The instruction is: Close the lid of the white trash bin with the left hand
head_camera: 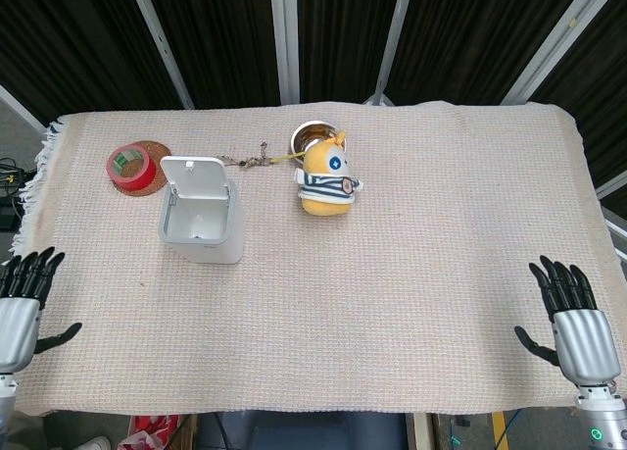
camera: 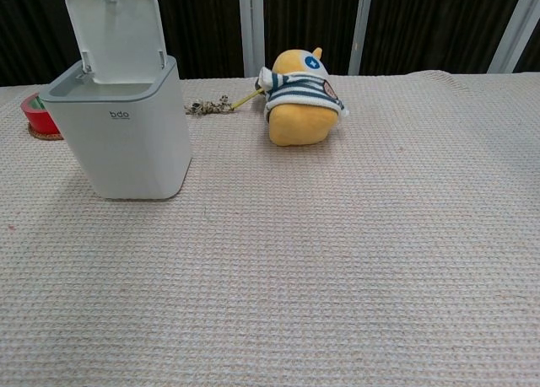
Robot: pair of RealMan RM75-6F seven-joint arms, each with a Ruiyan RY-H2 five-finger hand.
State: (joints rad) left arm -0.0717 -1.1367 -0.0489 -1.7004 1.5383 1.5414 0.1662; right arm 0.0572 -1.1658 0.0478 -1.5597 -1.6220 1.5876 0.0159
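The white trash bin (head_camera: 202, 226) (camera: 125, 134) stands on the left half of the table. Its lid (head_camera: 192, 172) (camera: 116, 34) is swung up and back, leaving the inside open to view. My left hand (head_camera: 20, 308) hovers at the table's near left corner, far from the bin, fingers spread and holding nothing. At the near right corner my right hand (head_camera: 576, 327) is likewise spread and empty. Neither hand appears in the chest view.
A roll of red tape (head_camera: 129, 165) (camera: 35, 114) lies on a round coaster behind the bin to the left. A yellow plush toy in a striped shirt (head_camera: 326, 180) (camera: 300, 99) lies right of the bin, with a small chain (head_camera: 255, 160) and a bowl (head_camera: 312, 134) behind it.
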